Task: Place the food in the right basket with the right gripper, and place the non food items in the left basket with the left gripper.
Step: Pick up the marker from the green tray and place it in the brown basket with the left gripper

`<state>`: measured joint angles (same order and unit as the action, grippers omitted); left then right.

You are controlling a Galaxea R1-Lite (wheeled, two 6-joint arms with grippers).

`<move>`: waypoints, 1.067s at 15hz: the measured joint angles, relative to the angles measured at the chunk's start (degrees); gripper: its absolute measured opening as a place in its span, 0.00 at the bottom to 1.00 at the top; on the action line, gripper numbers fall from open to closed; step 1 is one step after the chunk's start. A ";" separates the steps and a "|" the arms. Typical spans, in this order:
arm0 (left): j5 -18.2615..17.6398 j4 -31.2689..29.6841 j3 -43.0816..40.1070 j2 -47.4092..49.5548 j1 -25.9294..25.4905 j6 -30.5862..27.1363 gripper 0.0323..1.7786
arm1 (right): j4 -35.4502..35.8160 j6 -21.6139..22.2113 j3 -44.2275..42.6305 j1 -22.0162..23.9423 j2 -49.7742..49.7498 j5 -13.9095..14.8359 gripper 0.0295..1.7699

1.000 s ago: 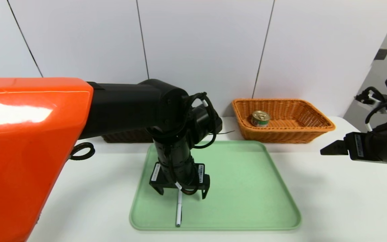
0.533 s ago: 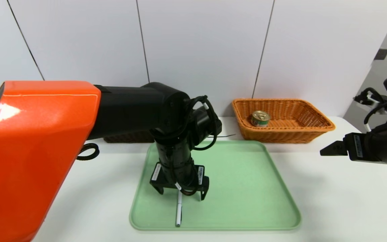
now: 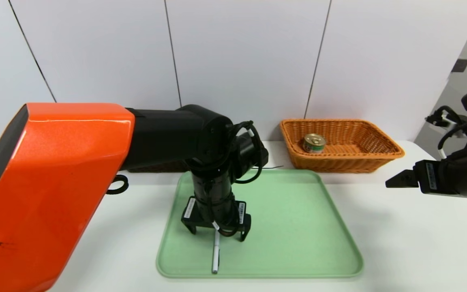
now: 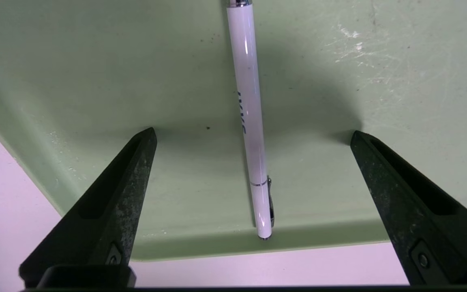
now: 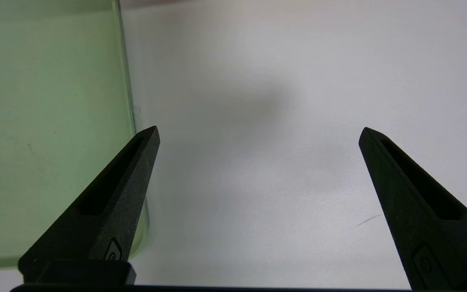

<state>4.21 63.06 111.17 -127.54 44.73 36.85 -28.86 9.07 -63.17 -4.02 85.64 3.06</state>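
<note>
Between the spread fingers of the left claw (image 3: 217, 235) lies the pen (image 4: 249, 121), slim and white, flat on the green tray (image 3: 298, 243). That claw is released, wide open with nothing in it, one finger well apart from the pen on either side. The pen's clip end reaches toward the tray's near rim.

I judge it light and stiff, hardly fragile, but smooth and round enough to roll or squirt away if only the very tips pinch it. The plain barrel near its middle looks the best hold, clear of the clip, with the fingers low, just over the tray, and closing evenly.

Beyond the left claw, partly hidden behind its arm, sits the dark brown basket (image 3: 162, 166), where the pen should go next. The tin can (image 3: 314, 143), likely the heaviest and firmest thing here, already rests in the orange-tan basket (image 3: 347, 164). Well apart from the tray's work, the right claw (image 5: 260, 134) is parked over the bench (image 5: 258, 223), open and holding nothing.
</note>
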 joint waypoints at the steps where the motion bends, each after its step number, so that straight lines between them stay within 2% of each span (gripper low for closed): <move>1: -0.10 -0.05 0.05 -0.02 0.00 0.00 0.95 | 0.02 -0.04 0.00 0.00 0.00 0.02 0.96; 7: -0.11 -0.06 0.07 -0.11 0.00 0.02 0.95 | 0.02 -0.06 -0.11 0.00 -0.02 0.00 0.96; 11: -0.11 -0.05 0.05 -0.22 0.00 0.24 0.59 | -0.06 -0.09 -0.09 0.00 -0.13 -0.01 0.96; 14: -0.11 -0.02 0.05 -0.16 0.00 0.16 0.42 | -0.09 -0.09 0.05 0.00 -0.37 -0.01 0.96; 15: -0.13 -0.05 0.05 -0.13 0.00 0.20 0.19 | -0.09 -0.09 0.11 0.00 -0.48 0.00 0.96; 16: -0.16 -0.02 0.05 -0.13 0.00 0.35 0.02 | -0.11 -0.09 0.13 0.00 -0.59 0.00 0.96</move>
<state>4.05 63.04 111.21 -127.67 44.73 37.21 -28.96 8.98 -63.04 -4.02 85.05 3.06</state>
